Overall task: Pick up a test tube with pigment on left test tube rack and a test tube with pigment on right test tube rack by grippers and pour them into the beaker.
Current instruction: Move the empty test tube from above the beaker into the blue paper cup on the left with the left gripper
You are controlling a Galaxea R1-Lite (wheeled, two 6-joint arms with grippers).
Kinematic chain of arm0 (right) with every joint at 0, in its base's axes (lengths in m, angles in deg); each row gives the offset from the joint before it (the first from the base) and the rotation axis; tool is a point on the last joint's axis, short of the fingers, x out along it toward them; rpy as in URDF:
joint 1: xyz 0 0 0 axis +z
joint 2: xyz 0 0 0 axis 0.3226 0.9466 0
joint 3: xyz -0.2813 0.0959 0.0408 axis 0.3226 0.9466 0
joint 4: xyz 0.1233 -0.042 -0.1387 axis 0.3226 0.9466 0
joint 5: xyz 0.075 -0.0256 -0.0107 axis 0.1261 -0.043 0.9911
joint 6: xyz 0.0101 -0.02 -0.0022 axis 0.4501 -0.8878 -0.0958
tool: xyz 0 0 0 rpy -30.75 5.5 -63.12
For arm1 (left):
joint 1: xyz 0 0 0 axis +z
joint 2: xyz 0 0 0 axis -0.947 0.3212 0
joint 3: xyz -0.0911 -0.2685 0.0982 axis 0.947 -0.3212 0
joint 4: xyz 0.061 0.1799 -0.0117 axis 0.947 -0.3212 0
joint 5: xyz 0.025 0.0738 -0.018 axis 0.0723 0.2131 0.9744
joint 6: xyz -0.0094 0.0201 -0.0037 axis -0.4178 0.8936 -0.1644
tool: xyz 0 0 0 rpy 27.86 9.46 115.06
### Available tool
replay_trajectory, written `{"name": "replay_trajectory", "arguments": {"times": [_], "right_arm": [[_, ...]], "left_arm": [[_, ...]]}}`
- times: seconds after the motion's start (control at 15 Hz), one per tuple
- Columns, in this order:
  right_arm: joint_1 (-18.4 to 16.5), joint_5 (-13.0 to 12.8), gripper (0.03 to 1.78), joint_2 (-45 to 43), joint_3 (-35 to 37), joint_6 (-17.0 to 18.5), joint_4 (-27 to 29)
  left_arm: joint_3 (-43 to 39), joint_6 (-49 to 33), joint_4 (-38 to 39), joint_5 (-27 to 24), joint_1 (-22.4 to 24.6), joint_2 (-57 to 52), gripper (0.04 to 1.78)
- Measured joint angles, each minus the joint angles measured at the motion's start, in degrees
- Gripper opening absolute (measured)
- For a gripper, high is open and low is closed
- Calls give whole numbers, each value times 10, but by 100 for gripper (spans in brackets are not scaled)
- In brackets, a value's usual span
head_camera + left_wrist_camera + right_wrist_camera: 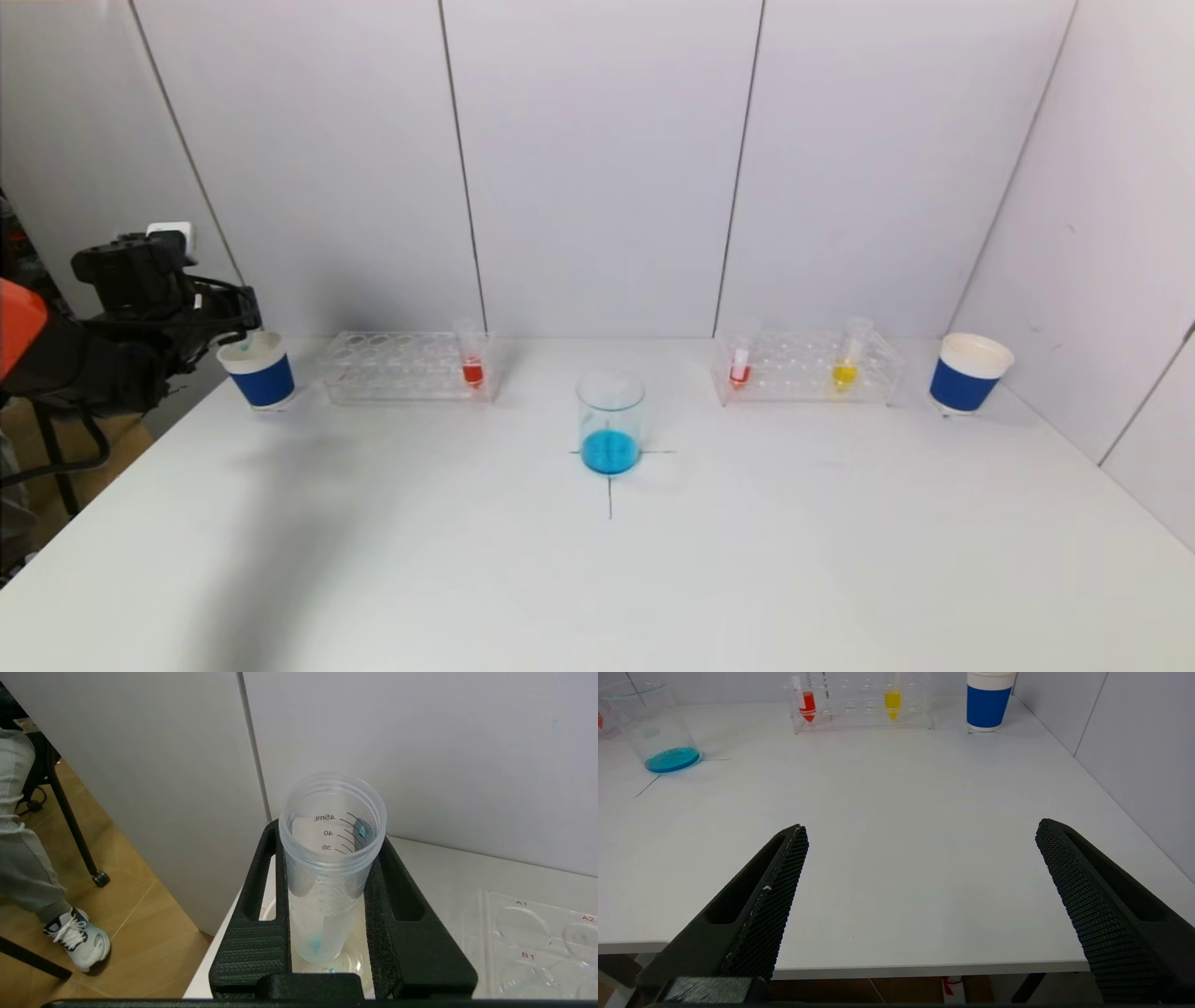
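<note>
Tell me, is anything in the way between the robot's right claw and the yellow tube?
Nothing visible. The open right gripper hangs over bare white table, and the clear tube of yellow pigment stands in the clear plastic rack straight beyond it, with only empty tabletop between.

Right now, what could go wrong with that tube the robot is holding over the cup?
1. The left gripper holds an almost empty test tube over the left blue cup; released off-centre, it could hit the rim and tip the cup.
2. Blue drops still cling inside the tube and could drip onto the table.
3. The left test tube rack stands close beside that cup, so a swing could bump it.
</note>
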Motion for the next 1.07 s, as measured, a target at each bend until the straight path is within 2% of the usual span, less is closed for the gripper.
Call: {"name": "replay_trajectory", "arguments": {"times": [1.07], "right_arm": [[0,0,177,0,0,0,0]], "left_arm": [[-17,-11,11,-1,-6,28,46]]}}
